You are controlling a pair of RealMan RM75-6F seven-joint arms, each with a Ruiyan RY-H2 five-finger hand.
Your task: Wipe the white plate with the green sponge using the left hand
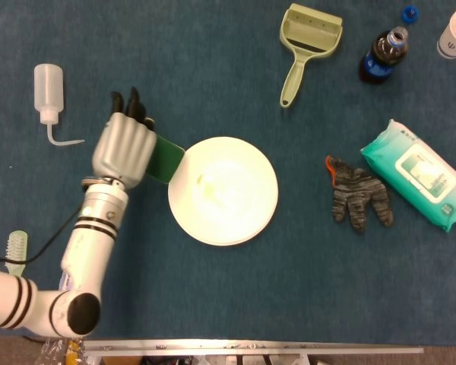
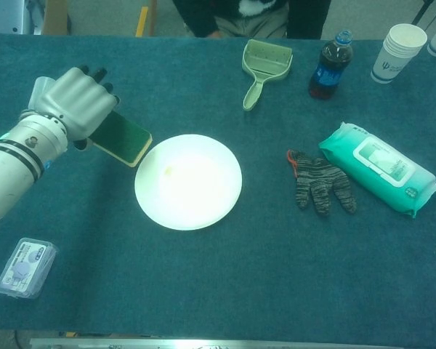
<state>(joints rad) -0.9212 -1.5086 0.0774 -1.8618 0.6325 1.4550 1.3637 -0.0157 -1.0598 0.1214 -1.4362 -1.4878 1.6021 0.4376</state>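
Observation:
The white plate (image 1: 226, 192) (image 2: 190, 181) lies on the blue cloth near the table's middle, with nothing on it. My left hand (image 1: 125, 149) (image 2: 75, 104) is left of the plate and holds the green sponge (image 1: 166, 160) (image 2: 120, 137), which sticks out toward the plate's left rim. In the chest view the sponge hangs just off the rim, above the cloth. My right hand appears in neither view.
A squeeze bottle (image 1: 49, 91) lies far left. At the back are a green dustpan (image 1: 305, 42), a cola bottle (image 1: 384, 53) and paper cups (image 2: 395, 43). A grey glove (image 1: 358, 194) and a wipes pack (image 1: 417, 173) sit right of the plate. A small box (image 2: 25, 267) lies front left.

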